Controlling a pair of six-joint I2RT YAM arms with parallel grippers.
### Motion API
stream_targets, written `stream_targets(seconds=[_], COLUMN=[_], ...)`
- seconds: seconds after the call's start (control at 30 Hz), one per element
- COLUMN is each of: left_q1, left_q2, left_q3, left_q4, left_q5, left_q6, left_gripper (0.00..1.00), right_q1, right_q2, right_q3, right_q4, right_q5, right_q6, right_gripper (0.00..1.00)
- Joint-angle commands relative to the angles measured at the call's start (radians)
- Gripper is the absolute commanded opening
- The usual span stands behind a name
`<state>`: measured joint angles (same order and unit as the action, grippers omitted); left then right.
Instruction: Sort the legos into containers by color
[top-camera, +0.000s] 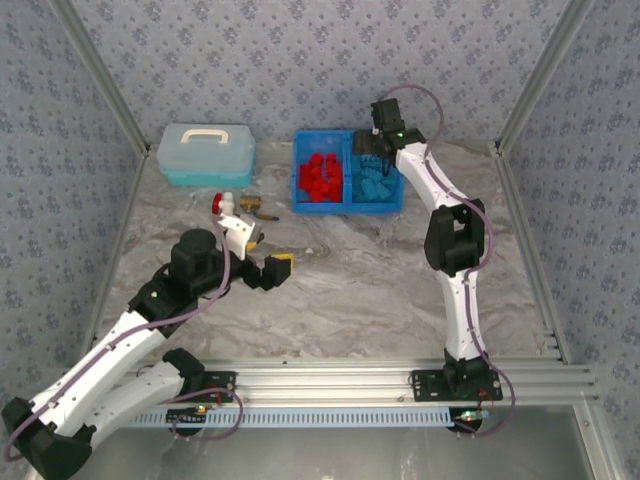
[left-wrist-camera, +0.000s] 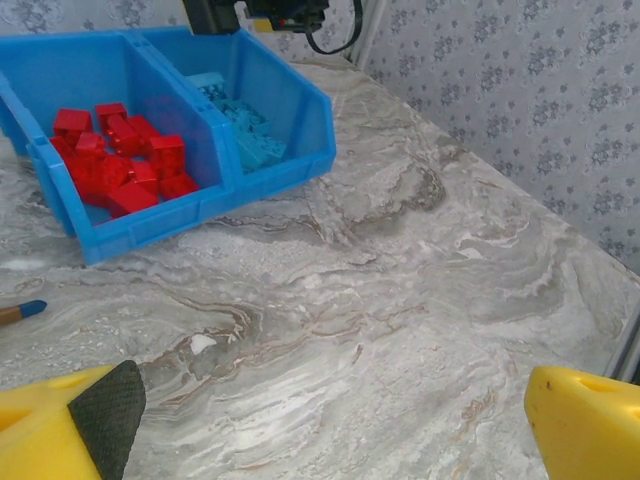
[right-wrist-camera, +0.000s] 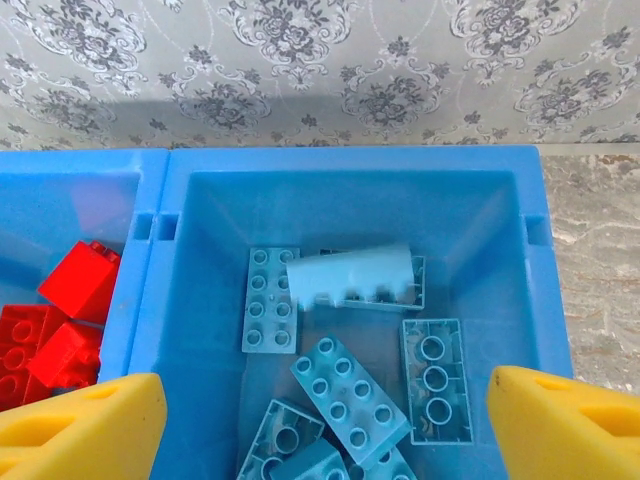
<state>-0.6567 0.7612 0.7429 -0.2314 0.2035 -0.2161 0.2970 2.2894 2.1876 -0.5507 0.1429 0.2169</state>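
Yellow-tipped left pincer (left-wrist-camera: 335, 425), right pincer (right-wrist-camera: 320, 425) gape empty; red legos (left-wrist-camera: 120, 160), blue legos (right-wrist-camera: 345, 385) binned apart.

the bench (top-camera: 340, 285) is a grey-white marbled slab, walled by patterned panels on three sides. a blue bin (top-camera: 347, 209) with a central divider stands on it toward the far edge. well to the left of the bin, also at the far edge, sits a pale-blue lidded case (top-camera: 205, 158) with a white handle. nearer the bin's left front corner lies a small red-and-white bottle (top-camera: 222, 205), and just beside it a thin brown stick (left-wrist-camera: 20, 312) with a blue tip.
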Motion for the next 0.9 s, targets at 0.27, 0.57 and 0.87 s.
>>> stream_targets(seconds=[0.27,0.57,0.87], left_q1=[0.000,0.274,0.527], left_q2=[-0.001,0.141,0.376], left_q3=[-0.122,-0.376,-0.475], left_q4=[0.119,0.463,0.886], left_q5=[-0.673,-0.808,-0.480], left_q6=[0.150,0.222,0.210], left_gripper=[0.99,0.99,1.00], right_q1=[0.033,0.018,-0.231], right_q2=[-0.754,-1.303,-1.038], right_q3=[-0.937,-1.745,-1.861], right_q4=[0.434,0.814,1.145], right_q5=[0.076,0.407,0.174], right_q6=[0.018,-0.104,-0.169], right_gripper=[0.99,1.00,1.00])
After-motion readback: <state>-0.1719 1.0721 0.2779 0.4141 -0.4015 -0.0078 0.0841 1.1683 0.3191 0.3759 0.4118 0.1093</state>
